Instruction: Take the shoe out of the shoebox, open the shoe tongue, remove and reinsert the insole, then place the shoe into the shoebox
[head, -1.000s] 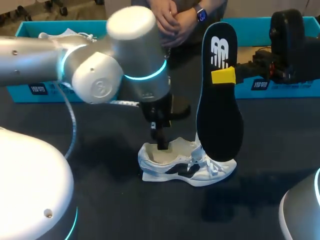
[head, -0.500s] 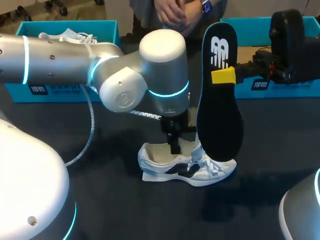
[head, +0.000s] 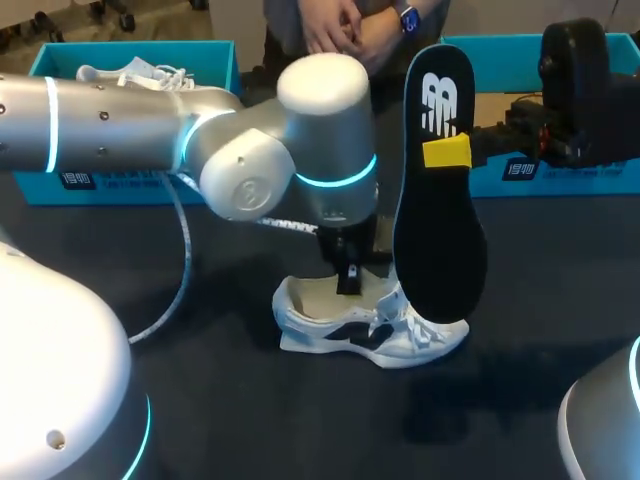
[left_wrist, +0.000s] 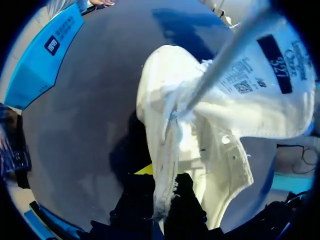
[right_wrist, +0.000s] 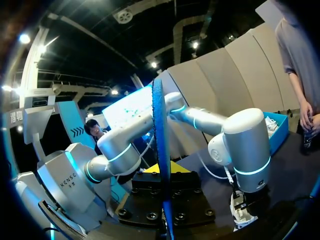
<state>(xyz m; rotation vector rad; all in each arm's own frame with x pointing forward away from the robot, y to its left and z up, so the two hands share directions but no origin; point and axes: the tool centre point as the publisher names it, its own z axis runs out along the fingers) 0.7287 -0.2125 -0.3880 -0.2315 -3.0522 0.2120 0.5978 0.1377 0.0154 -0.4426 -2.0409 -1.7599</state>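
A white shoe (head: 400, 340) with dark side marks lies mid-table, its opening facing up. My left gripper (head: 348, 283) reaches down into that opening. In the left wrist view this gripper (left_wrist: 160, 197) is shut on the side wall of the shoe (left_wrist: 170, 100), and the labelled tongue (left_wrist: 260, 85) is folded forward ahead of it. The black insole (head: 438, 240) hangs upright above the shoe's toe, with my right gripper (head: 447, 152) shut on its upper part. In the right wrist view the insole (right_wrist: 159, 125) runs edge-on between the fingers of the gripper (right_wrist: 164, 172), with the shoe (right_wrist: 241, 212) below.
One blue shoebox (head: 60, 180) stands at the back left with another white shoe (head: 140, 72) in it. A second blue shoebox (head: 520, 170) stands at the back right, behind my right arm. The left arm's cable (head: 175, 290) hangs over the table at the left.
My left arm swung right along the shoe's opening, and its gripper closed on the shoe's side wall. The shoe shifted slightly left and up. The right arm and insole stayed still.
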